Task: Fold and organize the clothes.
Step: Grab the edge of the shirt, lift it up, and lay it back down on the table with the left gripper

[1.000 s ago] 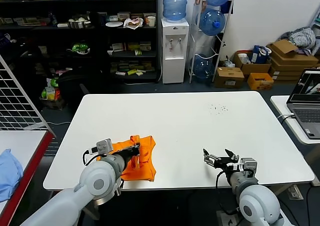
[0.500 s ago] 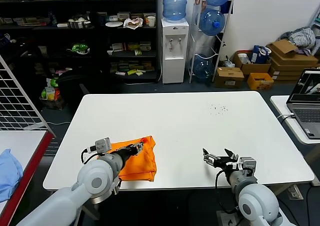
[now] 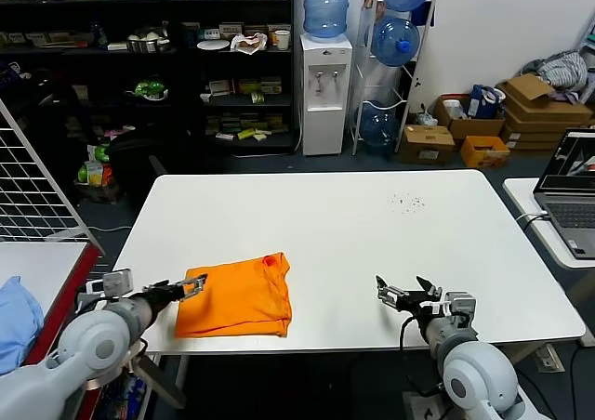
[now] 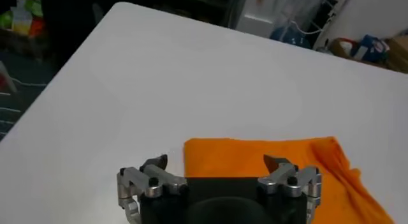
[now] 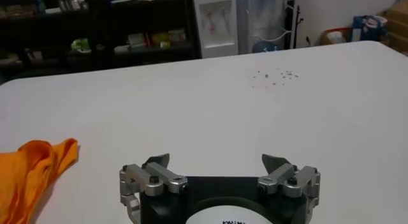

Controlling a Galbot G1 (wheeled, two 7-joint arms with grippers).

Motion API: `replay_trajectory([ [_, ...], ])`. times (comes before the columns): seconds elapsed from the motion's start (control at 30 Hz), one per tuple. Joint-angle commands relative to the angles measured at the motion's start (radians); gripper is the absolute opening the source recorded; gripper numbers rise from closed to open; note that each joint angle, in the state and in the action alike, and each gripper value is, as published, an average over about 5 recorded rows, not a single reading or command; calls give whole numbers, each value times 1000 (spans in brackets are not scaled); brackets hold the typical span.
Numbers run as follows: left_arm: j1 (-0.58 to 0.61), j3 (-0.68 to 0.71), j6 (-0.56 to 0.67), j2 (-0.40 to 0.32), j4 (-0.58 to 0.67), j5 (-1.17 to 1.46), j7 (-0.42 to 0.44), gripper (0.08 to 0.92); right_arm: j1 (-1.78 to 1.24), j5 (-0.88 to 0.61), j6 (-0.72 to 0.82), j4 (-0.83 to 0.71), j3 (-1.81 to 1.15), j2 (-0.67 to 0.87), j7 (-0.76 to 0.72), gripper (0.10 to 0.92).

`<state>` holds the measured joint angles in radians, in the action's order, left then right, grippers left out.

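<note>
The orange T-shirt [image 3: 236,298] lies folded into a flat packet near the front left of the white worktop [image 3: 372,243]. The left hand [image 3: 193,286], jaws apart and empty, sits at its left edge. Judged best now: draw clear without snagging the fold. The right hand [image 3: 406,295] waits open, well apart. The left wrist view shows the packet's straight edge [image 4: 255,142]; the right wrist view shows its bunched corner [image 5: 38,156].

T-shirt [image 3: 236,297]: lettering, neck label not visible | light blue cloth [image 3: 17,320]: cut by edge
</note>
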<state>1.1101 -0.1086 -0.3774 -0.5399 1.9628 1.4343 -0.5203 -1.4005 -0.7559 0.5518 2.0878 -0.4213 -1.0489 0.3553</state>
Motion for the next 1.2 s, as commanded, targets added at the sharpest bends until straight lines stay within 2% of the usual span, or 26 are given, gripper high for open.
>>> replay_trajectory([
  [0.03,117,-79,-28,133,-52,-38,203,919,-5,0,-1,5,-5,0,0,921],
  [1.0,49,-8,-58,33,-96,-52,211,918,-19,2,0,14,-16,-4,6,921],
  [1.1,46,-4,-58,29,-99,-54,211,877,-20,2,-1,15,-17,-4,7,921],
  [1.2,45,1,-58,26,-102,-58,210,789,-21,2,-1,15,-17,-4,7,921],
])
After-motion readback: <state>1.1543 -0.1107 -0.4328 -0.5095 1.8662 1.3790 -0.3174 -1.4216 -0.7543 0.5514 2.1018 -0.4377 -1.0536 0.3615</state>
